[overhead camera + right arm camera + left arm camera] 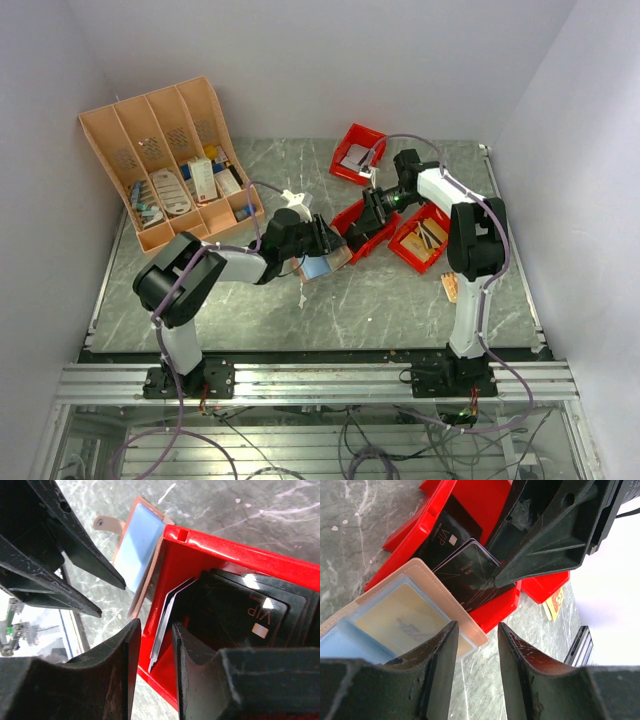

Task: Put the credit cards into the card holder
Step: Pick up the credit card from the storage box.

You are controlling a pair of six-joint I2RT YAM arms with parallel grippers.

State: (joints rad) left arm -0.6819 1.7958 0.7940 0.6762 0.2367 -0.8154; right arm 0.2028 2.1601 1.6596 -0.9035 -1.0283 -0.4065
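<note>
The tan card holder (316, 266) lies open on the marble table against a red bin (362, 238), its clear pockets (405, 615) facing up. My left gripper (477, 627) stands open just above it. Its left finger overlaps the holder's corner, and that corner and bare table show between the jaws. Several credit cards (162, 630) stand on edge against the bin's wall (240, 555), and black cards (250, 610) lie flat inside. My right gripper (156, 625) is open and straddles that wall, one finger outside and one inside beside the standing cards.
An orange-tan slotted rack (170, 165) leans at the back left. Two more red bins (358, 152) (420, 238) sit at the back and right. A small printed card (450, 287) lies by the right arm's base. The two grippers are very close together.
</note>
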